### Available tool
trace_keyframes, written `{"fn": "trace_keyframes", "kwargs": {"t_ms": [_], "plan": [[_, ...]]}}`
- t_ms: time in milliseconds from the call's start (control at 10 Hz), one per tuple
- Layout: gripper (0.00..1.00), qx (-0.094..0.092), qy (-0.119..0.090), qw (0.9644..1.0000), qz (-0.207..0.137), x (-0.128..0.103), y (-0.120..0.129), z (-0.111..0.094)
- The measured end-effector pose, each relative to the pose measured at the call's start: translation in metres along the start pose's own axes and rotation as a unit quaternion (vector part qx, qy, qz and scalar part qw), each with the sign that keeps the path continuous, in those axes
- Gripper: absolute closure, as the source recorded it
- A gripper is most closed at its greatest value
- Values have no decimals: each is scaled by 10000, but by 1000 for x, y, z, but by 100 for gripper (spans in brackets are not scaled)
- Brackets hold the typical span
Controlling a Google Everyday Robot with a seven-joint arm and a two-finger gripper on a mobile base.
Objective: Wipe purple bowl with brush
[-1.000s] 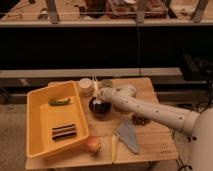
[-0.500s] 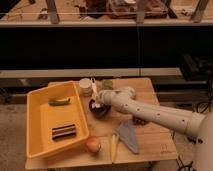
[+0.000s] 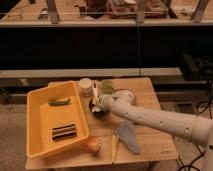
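Observation:
The purple bowl (image 3: 96,112) stands on the wooden table (image 3: 155,107) just right of the yellow tray, and only its dark rim shows under my hand. My gripper (image 3: 98,103) is right over the bowl, at the end of the white arm that reaches in from the lower right. It is shut on the brush (image 3: 94,93), whose pale handle sticks up from the hand. The brush head is down in the bowl, hidden by the gripper.
A yellow tray (image 3: 37,117) on the left holds a green item (image 3: 59,101) and a dark striped block (image 3: 64,131). A cream cup (image 3: 86,85) and a green object (image 3: 107,86) stand behind the bowl. An onion (image 3: 93,145), a pale yellow strip (image 3: 113,146) and a grey cloth (image 3: 129,137) lie in front.
The gripper with the brush has shifted slightly to the front over the bowl. Nothing else on the table has moved.

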Motion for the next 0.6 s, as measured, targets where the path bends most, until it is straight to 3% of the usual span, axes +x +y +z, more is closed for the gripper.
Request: {"fn": "trace_keyframes", "kwargs": {"t_ms": [300, 600], "plan": [[100, -301, 248, 9992, 114, 6, 33, -22], [100, -408, 474, 9980, 126, 11, 47, -25]]}}
